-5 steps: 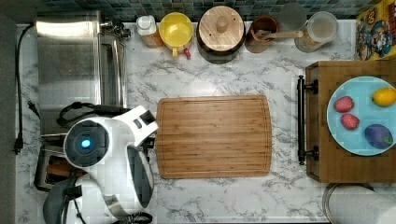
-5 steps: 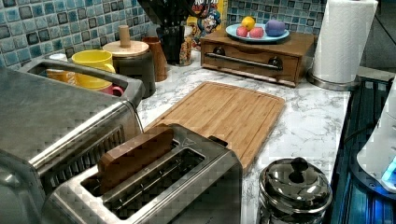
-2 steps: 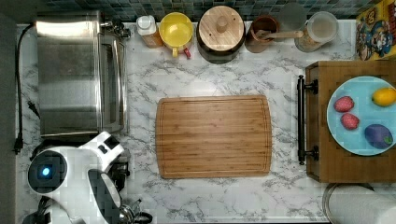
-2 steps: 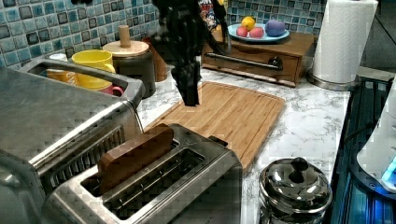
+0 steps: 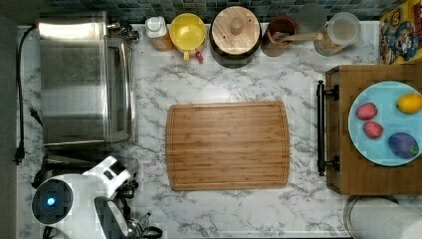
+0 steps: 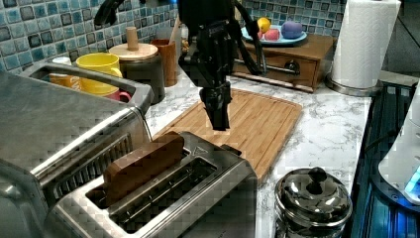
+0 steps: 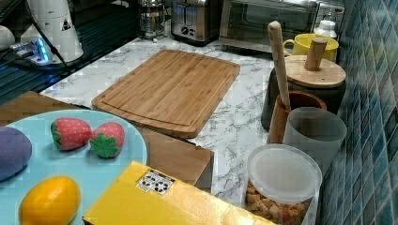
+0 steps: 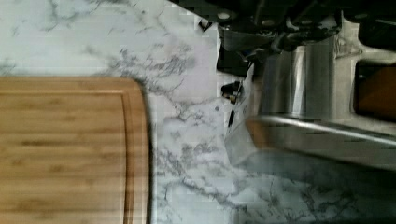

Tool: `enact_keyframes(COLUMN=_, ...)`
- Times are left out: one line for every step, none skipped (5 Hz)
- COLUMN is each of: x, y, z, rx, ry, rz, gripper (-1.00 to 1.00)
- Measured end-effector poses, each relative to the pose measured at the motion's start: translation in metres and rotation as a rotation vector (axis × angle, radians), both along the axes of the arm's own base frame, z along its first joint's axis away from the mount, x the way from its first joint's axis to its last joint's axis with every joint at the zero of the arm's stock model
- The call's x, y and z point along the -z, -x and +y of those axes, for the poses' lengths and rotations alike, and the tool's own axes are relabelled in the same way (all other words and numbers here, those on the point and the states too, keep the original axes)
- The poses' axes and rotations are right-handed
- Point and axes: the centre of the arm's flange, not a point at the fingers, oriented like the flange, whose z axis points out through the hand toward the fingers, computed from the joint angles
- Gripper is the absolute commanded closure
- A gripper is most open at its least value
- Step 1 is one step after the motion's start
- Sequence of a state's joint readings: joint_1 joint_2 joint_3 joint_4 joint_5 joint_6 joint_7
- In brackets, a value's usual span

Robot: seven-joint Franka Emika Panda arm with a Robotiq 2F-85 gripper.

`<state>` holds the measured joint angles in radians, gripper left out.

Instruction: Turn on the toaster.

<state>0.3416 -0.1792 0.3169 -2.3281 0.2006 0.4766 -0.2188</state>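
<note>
The toaster (image 6: 208, 188) stands in the foreground of the left view, a small brushed-steel two-slot body with a brown slice (image 6: 143, 161) sticking up from one slot. A small black lever (image 6: 231, 148) sits at its end facing the cutting board. My gripper (image 6: 219, 121) hangs point-down just above that end, its dark fingers shut with nothing between them. In the top view my white arm (image 5: 74, 199) covers most of the toaster at the lower left. The wrist view has the toaster's steel side (image 8: 299, 84) close by. The right view places the toaster (image 7: 192, 21) at the far end of the counter.
A large steel toaster oven (image 5: 79, 79) stands right beside the toaster. A bamboo cutting board (image 5: 228, 145) lies mid-counter. A lidded steel pot (image 6: 312, 196) sits beside the toaster. A mug, canisters and jars line the back wall; a wooden box (image 5: 338, 149) bears a fruit plate.
My arm swung from the cutting board's edge to above the toaster. In the left view the gripper came into view and then moved down toward the toaster's lever end.
</note>
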Motion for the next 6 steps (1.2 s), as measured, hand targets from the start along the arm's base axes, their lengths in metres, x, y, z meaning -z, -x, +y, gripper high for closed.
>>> enact_keyframes(x=0.006, y=0.001, z=-0.009, rx=0.052, ry=0.005, rz=0.017, gripper=1.0)
enact_keyframes(x=0.013, y=-0.003, z=-0.023, rx=0.089, ry=0.009, rz=0.024, gripper=1.0)
enact_keyframes(x=0.015, y=-0.009, z=-0.034, rx=0.124, ry=-0.005, rz=0.02, gripper=1.0)
enact_keyframes(x=0.018, y=-0.008, z=-0.039, rx=0.181, ry=-0.061, rz=0.017, gripper=1.0)
enact_keyframes(x=0.021, y=-0.001, z=-0.041, rx=0.192, ry=-0.07, rz=0.027, gripper=1.0)
enact_keyframes(x=0.023, y=0.004, z=-0.039, rx=0.175, ry=-0.067, rz=0.028, gripper=1.0)
